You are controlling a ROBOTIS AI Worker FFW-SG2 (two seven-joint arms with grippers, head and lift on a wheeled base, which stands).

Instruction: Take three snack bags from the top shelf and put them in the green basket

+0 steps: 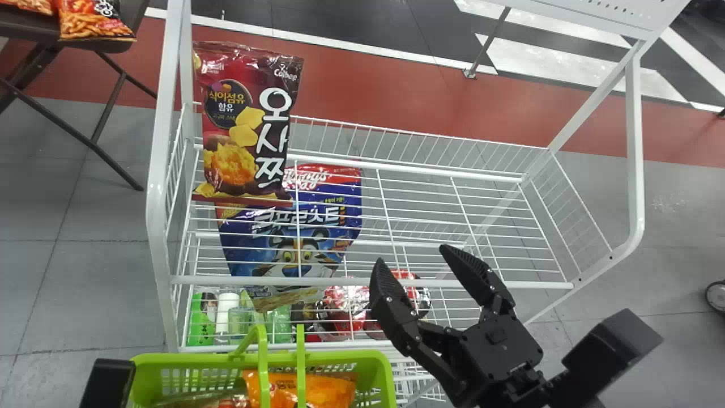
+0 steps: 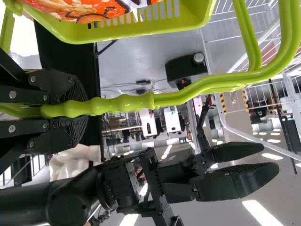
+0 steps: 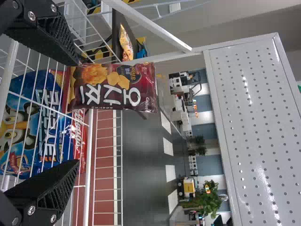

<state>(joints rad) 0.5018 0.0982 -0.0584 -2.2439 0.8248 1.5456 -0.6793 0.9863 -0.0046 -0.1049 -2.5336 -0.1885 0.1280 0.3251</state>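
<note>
In the head view my right gripper [image 1: 416, 266] stands open in front of the top shelf [image 1: 430, 215], right of a dark red snack bag [image 1: 243, 130] that stands upright at the shelf's left end. The right wrist view has my right gripper [image 3: 77, 113] with its fingers apart and the snack bag [image 3: 113, 87] beyond them, nothing between. The green basket [image 1: 374, 362] holds an orange bag [image 1: 328, 391] and other packages at the bottom edge. My left arm [image 1: 107, 379] is beside it. In the left wrist view my left gripper [image 2: 70, 108] is shut on the basket's handle [image 2: 122, 103].
A blue cereal bag [image 1: 289, 238] lies below the top shelf's wires, with bottles [image 1: 226, 311] and red packages [image 1: 345, 306] lower down. White posts [image 1: 158, 187] frame the rack. A dark table [image 1: 34, 28] with snack bags stands at the far left.
</note>
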